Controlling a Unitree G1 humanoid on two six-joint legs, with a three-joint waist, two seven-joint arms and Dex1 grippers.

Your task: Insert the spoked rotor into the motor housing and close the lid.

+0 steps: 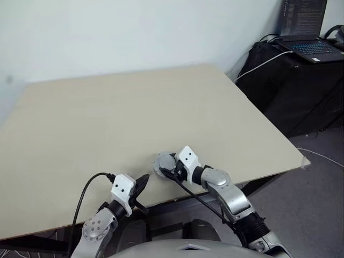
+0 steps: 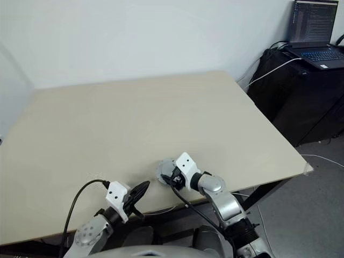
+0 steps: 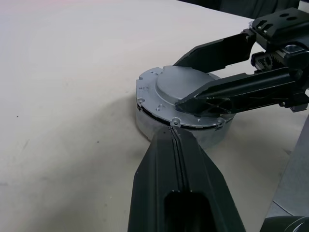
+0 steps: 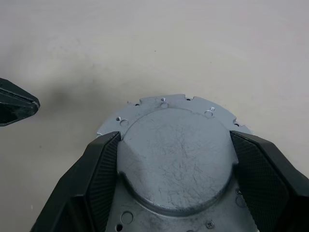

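Silver lid (image 4: pixel 176 157) already down on motor housing (image 3: pixel 145 123), right hand (image 4: pixel 175 159) spread around its bump at 6 o'clock of bench (image 1: pixel 134 118), left hand (image 3: pixel 175 140) clenched empty; next, press flat, let go.

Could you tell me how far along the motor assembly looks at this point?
Nearly done, it seems. The lid sits smooth face up on the motor housing, so the rotor is presumably inside, though hidden. The right hand straddles the lid's raised centre with fingers spread; the left hand is shut, its tip at the lid's edge. Remaining: confirm the lid is seated and withdraw.
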